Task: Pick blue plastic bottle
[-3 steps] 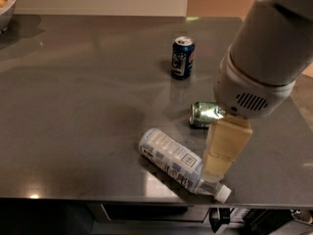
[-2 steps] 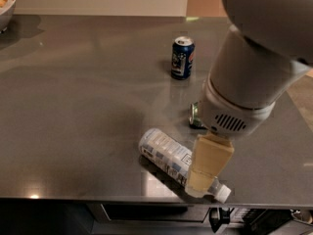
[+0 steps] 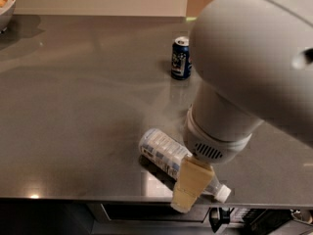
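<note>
Your gripper (image 3: 188, 192) sits over the blue plastic bottle (image 3: 161, 151), which lies near the front edge of the counter (image 3: 73, 106); it is open, not gripping the bottle.

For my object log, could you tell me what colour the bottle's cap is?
The cap is white, clearest in the camera view; the hand is over the bottle.

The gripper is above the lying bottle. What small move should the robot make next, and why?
Probably lower the gripper slightly, across the clear plastic bottle with the pale blue-and-white label. This bottle lies on its side near the front edge of the grey table, and the gripper hangs over its neck end, beside the white cap. The dark blue soda can stands far behind.
</note>
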